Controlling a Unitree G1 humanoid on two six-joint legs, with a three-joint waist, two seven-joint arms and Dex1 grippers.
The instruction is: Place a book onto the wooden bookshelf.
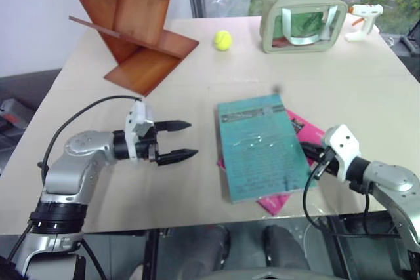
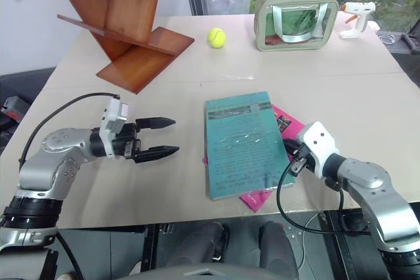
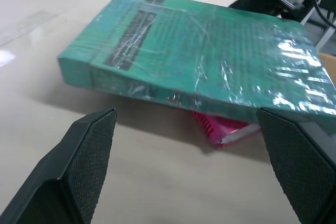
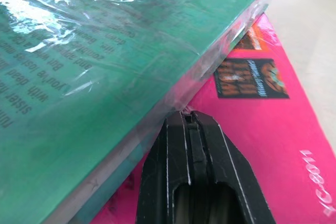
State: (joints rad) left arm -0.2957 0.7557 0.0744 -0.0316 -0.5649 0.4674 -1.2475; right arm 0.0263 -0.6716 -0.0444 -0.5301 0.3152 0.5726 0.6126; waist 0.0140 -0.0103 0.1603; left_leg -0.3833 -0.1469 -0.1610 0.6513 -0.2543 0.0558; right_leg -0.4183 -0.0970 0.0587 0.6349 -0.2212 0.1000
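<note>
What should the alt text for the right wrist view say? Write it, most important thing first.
The right claw, shut, noses against the side edge of the teal book, which lies on top of a pink book.

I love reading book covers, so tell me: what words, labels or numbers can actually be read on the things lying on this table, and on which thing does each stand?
Thick teal hardcover book, cover seen upside down: "sister", "you've", "dead", "with"; other lines too blurred.
Thin magenta-pink book, white print near its edge: roughly "YC-?011", first digit unreadable; orange-and-black label: blurred.
Grey-green framed bag, white glue gun: no readable text.

Table [image 1: 367, 83] bears bookshelf [image 1: 141, 37], ball [image 1: 222, 40], bag [image 1: 302, 24].
</note>
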